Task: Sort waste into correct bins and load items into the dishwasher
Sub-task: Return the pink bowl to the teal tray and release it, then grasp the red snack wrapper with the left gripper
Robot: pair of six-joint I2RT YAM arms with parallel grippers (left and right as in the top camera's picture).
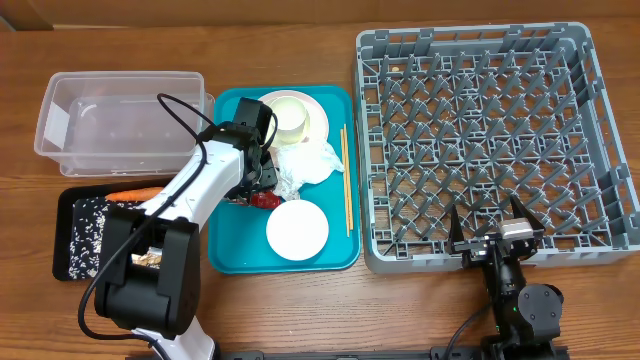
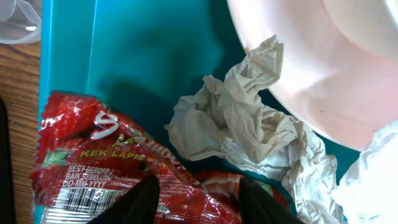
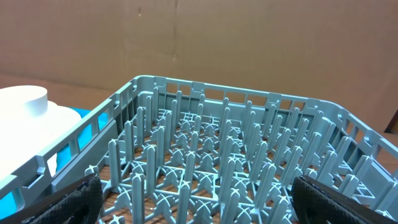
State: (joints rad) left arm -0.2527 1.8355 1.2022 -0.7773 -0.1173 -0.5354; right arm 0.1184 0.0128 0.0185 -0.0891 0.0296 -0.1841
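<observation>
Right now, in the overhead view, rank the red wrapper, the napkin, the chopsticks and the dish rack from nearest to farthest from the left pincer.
From the left pincer:
1. wrapper, right under its tips.
2. napkin, just beside it on the tray.
3. chopsticks, along the tray's rack-side edge.
4. rack, beyond the tray.

Most likely a robotics lab's test bench, not a real kitchen — a bare wooden table (image 1: 300,320) backed by plain brown cardboard sheets (image 3: 217,37). A white robot arm (image 1: 195,190) and a black one (image 1: 515,295) stand at its near edge, with a grey dish rack (image 1: 600,150), teal tray (image 1: 225,200) and clear tub (image 1: 60,110) laid out as props.
</observation>
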